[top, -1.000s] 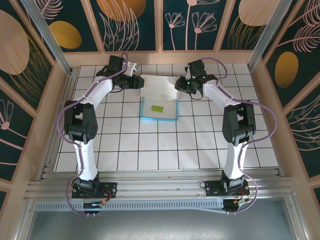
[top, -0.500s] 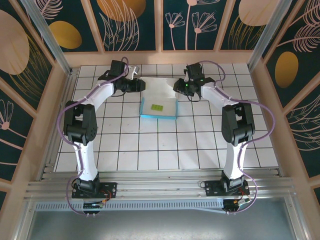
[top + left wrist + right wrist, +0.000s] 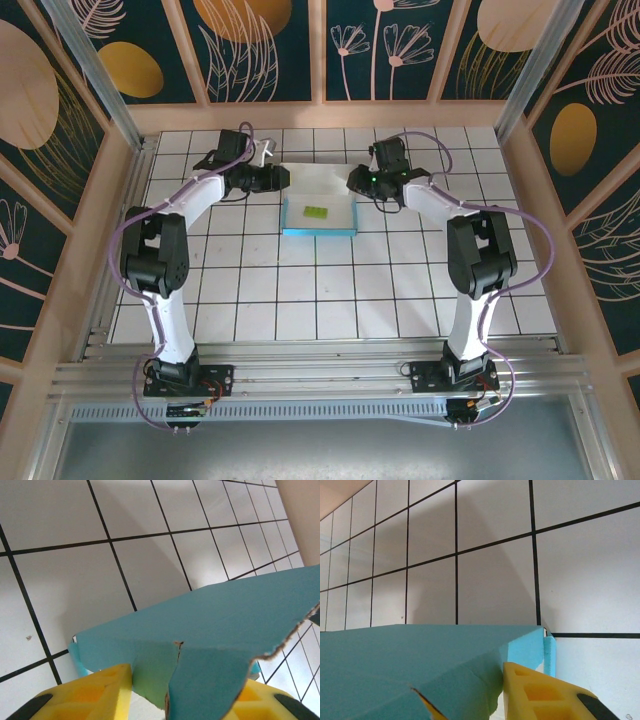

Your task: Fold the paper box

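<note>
The paper box (image 3: 318,222) lies on the tiled floor at mid-back, a shallow teal tray with a white rear flap (image 3: 320,180) raised behind it. A small yellow-green slip (image 3: 317,211) rests inside. My left gripper (image 3: 284,178) holds the flap's left end and my right gripper (image 3: 352,183) its right end. In the left wrist view the teal card (image 3: 225,615) spreads overhead, and a folded tab of it sits between the yellow fingers (image 3: 100,695) of the left gripper (image 3: 180,700). In the right wrist view the teal card (image 3: 395,665) covers one side of the right gripper (image 3: 480,705). One yellow finger (image 3: 540,695) presses against its edge.
White tiles with black lines cover the floor (image 3: 330,290) in front of the box. Wooden walls with dark patterned panels (image 3: 320,50) close in the back and sides. A metal rail (image 3: 320,375) carries the arm bases at the near edge.
Both grippers have come slightly forward with the rear flap. The white flap looks shorter from above, tipped further over the tray. The box has shifted slightly toward the back.
</note>
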`<move>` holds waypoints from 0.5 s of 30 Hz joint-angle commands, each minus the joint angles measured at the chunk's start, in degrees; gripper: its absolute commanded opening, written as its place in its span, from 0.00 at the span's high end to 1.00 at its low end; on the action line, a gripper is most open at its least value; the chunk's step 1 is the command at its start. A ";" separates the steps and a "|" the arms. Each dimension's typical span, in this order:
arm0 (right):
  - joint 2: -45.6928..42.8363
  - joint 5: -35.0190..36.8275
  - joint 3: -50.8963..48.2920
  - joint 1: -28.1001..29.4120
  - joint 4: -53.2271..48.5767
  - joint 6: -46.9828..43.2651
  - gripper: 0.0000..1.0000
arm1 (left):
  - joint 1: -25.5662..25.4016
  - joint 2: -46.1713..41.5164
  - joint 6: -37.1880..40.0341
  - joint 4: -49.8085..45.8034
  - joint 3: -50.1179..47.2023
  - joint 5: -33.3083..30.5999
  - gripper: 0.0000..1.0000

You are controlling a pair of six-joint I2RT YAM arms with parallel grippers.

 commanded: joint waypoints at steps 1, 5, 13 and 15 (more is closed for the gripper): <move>-1.86 -0.43 -2.87 1.39 0.05 2.93 0.75 | -0.79 -2.92 -2.46 3.46 -1.89 2.95 0.63; -2.30 -0.39 -4.61 1.77 1.06 3.22 0.75 | -0.94 -3.65 -2.56 4.00 -3.82 2.89 0.63; -4.47 0.83 -8.16 2.61 2.39 3.20 0.75 | -1.41 -5.72 -3.74 7.06 -9.56 3.21 0.63; -5.02 1.01 -9.17 2.81 2.78 3.16 0.75 | -1.51 -6.43 -3.99 8.04 -11.49 3.14 0.64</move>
